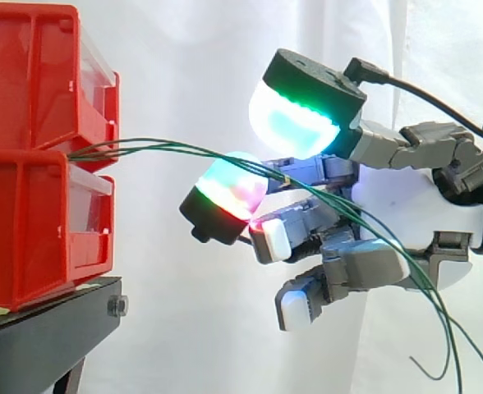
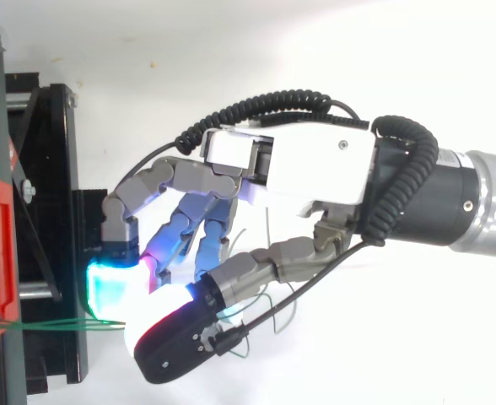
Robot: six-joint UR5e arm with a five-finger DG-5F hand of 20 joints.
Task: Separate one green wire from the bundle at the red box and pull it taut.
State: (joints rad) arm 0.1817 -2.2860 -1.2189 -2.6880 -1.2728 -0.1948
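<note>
The green wires (image 1: 167, 148) run nearly level, long axis left to right, from the gap between 2 stacked red bins (image 1: 28, 222) to the hand (image 1: 406, 205), then droop down to the right. They are thin and loosely bundled. The bins sit on a black stand (image 1: 52, 336). The wires pass loosely between the lit fingertips.

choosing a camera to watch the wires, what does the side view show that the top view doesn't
Side view: the green wires leave between two stacked red bins, cross the hand and droop down to the right. Top view: the grey arm behind the hand, seen from above. Both: the hand, wires, bins and black stand.
</note>
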